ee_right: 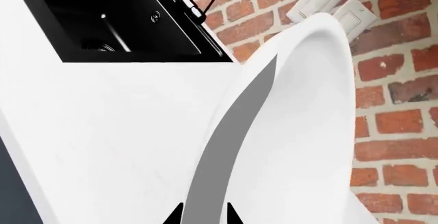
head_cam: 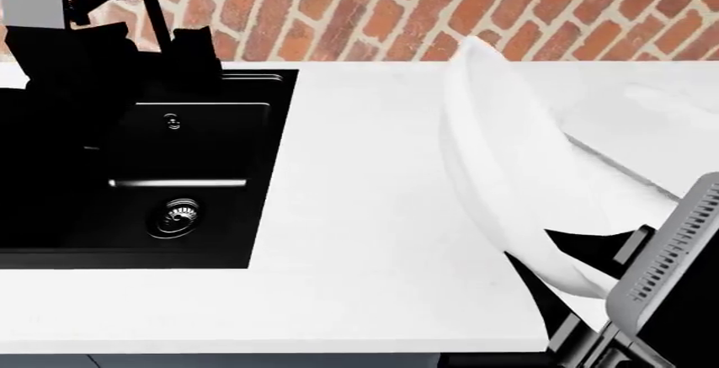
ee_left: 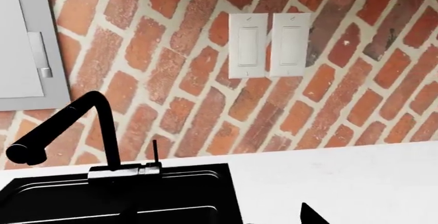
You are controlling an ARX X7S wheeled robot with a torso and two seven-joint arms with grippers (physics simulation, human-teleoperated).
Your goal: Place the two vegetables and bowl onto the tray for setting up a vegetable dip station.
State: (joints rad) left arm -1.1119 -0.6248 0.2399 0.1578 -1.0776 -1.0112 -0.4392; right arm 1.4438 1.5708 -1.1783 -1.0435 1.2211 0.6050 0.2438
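Plain white round deep bowl (head_cam: 506, 174) hung tilted on edge above the white countertop (head_cam: 359, 216), rim pinched in right gripper (ee_right: 204, 215), presumably for carrying trayward; left gripper's state indeterminable.

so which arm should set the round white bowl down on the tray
Right. Its gripper already pinches the rim of the round white bowl, held tilted above the white counter. The left arm is over by the black sink, holding nothing visible.
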